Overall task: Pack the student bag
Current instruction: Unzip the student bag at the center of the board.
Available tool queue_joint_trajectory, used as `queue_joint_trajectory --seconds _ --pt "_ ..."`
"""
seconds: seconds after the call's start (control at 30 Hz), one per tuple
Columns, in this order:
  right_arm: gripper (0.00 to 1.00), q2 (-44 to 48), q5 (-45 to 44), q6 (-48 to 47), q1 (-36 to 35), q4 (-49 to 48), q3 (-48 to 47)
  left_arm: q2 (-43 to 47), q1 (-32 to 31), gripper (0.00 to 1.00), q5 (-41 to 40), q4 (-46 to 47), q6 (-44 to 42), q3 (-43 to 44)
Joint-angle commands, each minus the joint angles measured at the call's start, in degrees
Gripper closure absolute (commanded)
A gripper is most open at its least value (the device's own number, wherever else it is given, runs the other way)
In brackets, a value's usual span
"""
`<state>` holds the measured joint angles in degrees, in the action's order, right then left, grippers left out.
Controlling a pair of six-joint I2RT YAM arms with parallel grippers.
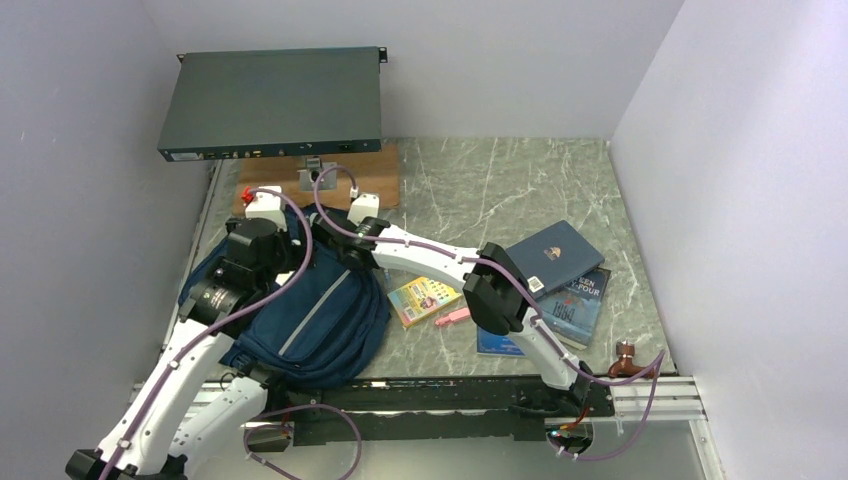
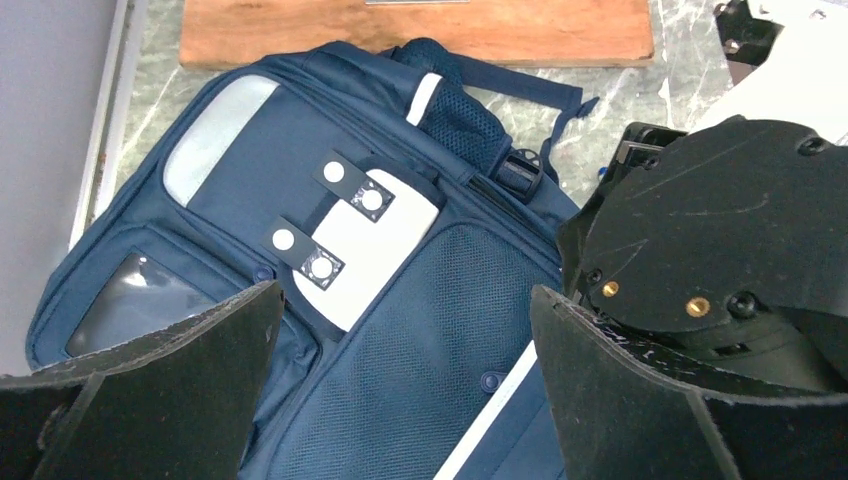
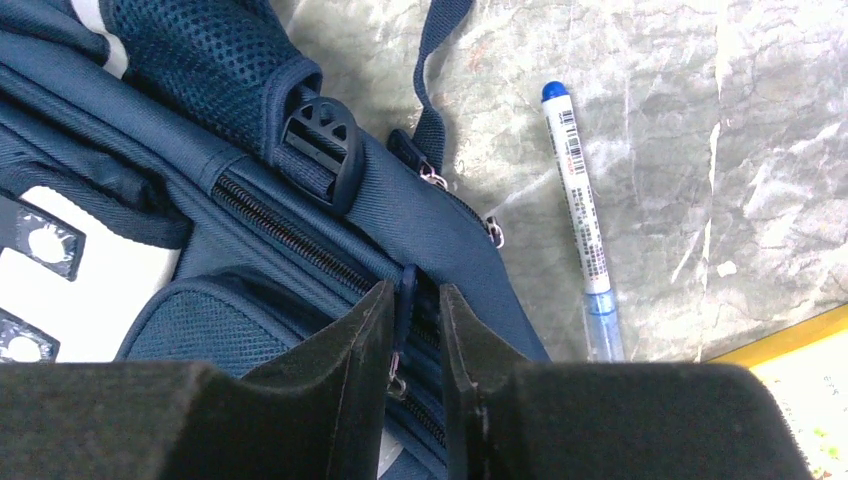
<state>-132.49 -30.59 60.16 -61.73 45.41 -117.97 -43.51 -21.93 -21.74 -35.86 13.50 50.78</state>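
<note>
Bag (image 1: 325, 325) lies flat at the lower left of the top view, zip looks shut. Right gripper (image 3: 413, 300) is pinching the zipper pull (image 3: 407, 288). Left gripper (image 2: 405, 300) hangs spread wide over it. I'd drag slowly along the track, with the left pinning the fabric.

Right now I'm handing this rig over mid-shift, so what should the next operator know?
Left tool: open, holding nothing, above the front pocket of the student bag.
Right tool: shut on a zipper pull near the bag's edge; the zip there looks closed.
Lying on the table outside the bag: pen, yellow booklet, pink item, navy book, blue book.
Done: zipper pull gripped.
Left: open the bag and load the items; nothing appears packed.
</note>
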Motion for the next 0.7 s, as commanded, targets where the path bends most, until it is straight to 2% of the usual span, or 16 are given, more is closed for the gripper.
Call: queue_joint_trajectory --seconds 0.0,0.23,0.37,0.67 --pt "0.76 2.60 -0.76 -0.13 -1.21 -1.57 1.68 -2.57 -0.04 0.00 5.00 -1.44 7.90 0.38" --pt "0.92 6.03 1.07 1.97 -1.18 -6.13 7.69 -6.10 -0.04 0.00 0.14 -8.84 18.04 -2.12" --pt "1.00 9.64 -0.13 2.76 -1.19 -8.60 11.96 -6.54 -0.04 0.00 1.29 -6.03 21.81 -6.13" --pt "1.00 22.15 1.01 -0.20 -1.19 -19.41 29.15 -14.14 2.72 0.01 4.04 1.74 31.48 -11.16"
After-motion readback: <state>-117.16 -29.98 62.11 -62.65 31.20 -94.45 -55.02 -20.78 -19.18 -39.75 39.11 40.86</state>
